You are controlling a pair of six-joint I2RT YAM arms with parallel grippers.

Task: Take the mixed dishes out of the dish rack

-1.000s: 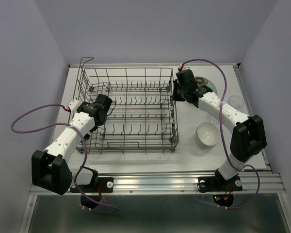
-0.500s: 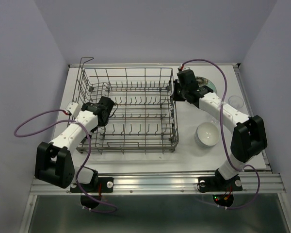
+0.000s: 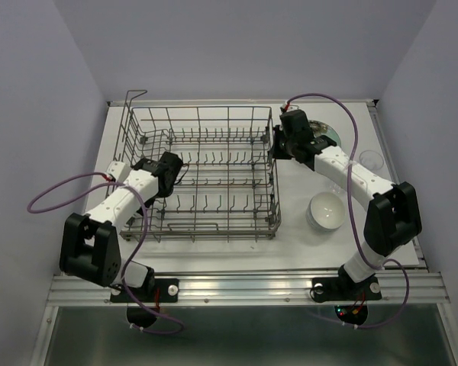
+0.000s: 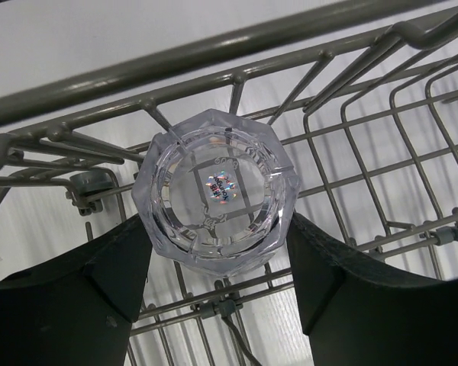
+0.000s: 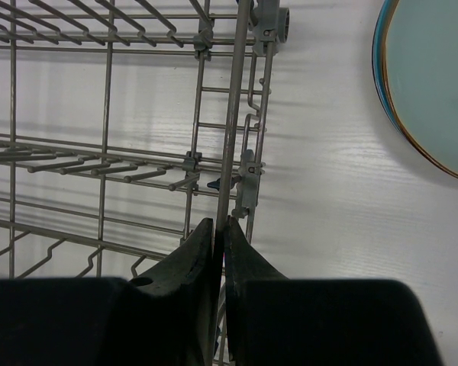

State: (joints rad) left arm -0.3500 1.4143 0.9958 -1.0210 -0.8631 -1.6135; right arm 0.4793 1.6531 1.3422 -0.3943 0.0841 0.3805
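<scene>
The grey wire dish rack sits left of centre. My left gripper is inside its left end. In the left wrist view it is open, with a clear faceted glass just beyond its fingertips, which flank the glass's near edge. The glass stands on the rack's wires. My right gripper is shut on the rack's right rim wire, fingers pinched on it. A pale green plate lies on the table behind the right arm. No plates or bowls show in the rack.
A white bowl stands on the table right of the rack. Another clear glass stands near the right edge. The plate's rim shows at the upper right of the right wrist view. Walls close in the table on three sides.
My left arm has drawn its elbow in and the left gripper has shifted slightly right inside the rack. The right arm has not moved.
</scene>
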